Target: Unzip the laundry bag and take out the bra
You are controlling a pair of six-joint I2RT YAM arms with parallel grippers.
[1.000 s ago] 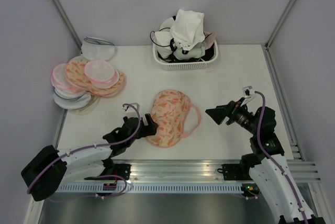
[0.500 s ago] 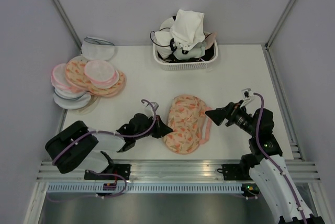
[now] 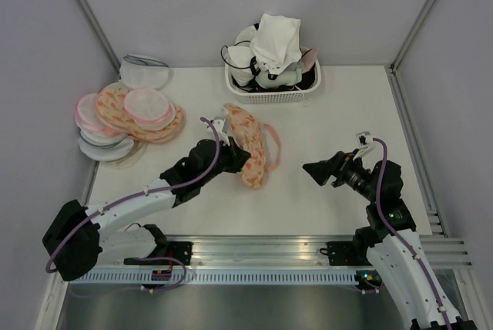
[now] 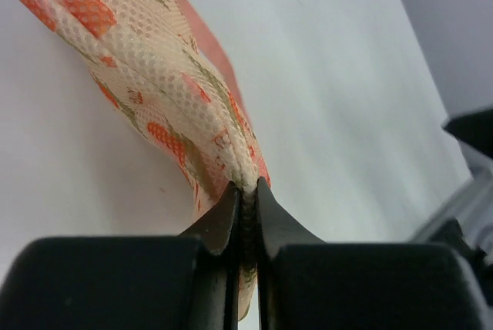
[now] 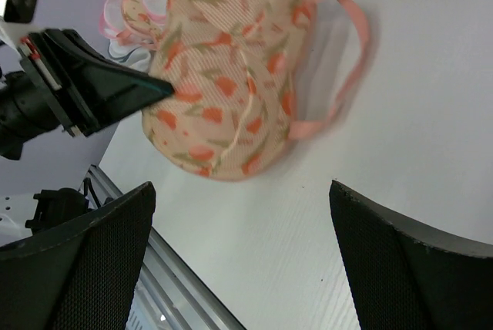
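The laundry bag [image 3: 250, 149] is a rounded pouch of fine peach mesh printed with orange-red flowers, and a pink loop strap [image 3: 273, 147] curves off one side. It stands tipped on edge near the middle of the smooth white counter [image 3: 339, 106], in front of the white slotted basket [image 3: 271, 96]. The left hand [image 3: 234, 159] is closed on its rim. The left wrist view shows the grip closest: two black fingers [image 4: 219, 222] pinch a thin fold of dotted mesh. The right wrist view shows the bag's domed face and the right hand [image 5: 240, 191], its textured pads [image 5: 400, 268] spread wide and holding nothing. Only the top view takes in the whole pile of similar pouches [image 3: 127, 118] at far left.
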